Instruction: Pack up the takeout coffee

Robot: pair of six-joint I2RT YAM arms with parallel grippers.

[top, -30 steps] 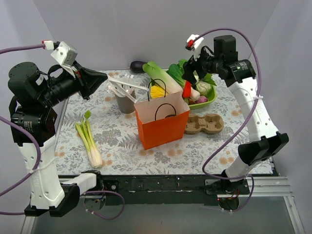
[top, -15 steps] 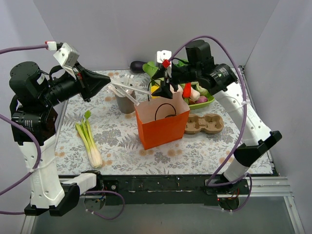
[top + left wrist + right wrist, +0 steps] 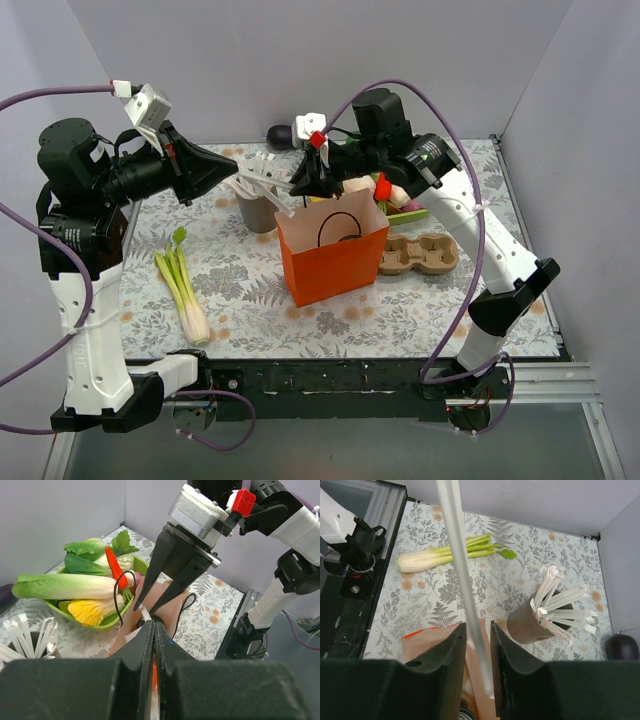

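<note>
Top external view is showing the left gripper [image 3: 232,166] reaching in from the left, its fingers pressing together on two white wrapped straws [image 3: 460,575]. Below it, one celery stalk [image 3: 185,290] is lying flat on the leaf-patterned table [image 3: 400,310]. Next along, one grey cup [image 3: 258,212] is standing upright and holding a bunch of white sticks [image 3: 243,183], too crowded to count. One dark aubergine [image 3: 282,135] is lying by the back wall.

One held straw is slanting rightward, and its far end is passing between the fingers of the right gripper [image 3: 300,186]. Those fingers are standing slightly apart around it; whether either one is touching the straw cannot be told. That gripper is hovering over the mouth of one orange paper bag [image 3: 335,265], which is standing upright with two black loop handles. Its front is showing plain orange.

The takeout coffee [image 3: 465,714] is showing in both wrist views, as a dark round edge low inside the bag; the cup body is hidden.

Just right of the bag, one brown pulp tray [image 3: 420,255] is lying on the table with two wells showing. Behind it, one green dish [image 3: 102,626] is holding leafy vegetables and one red pepper [image 3: 114,566].
</note>
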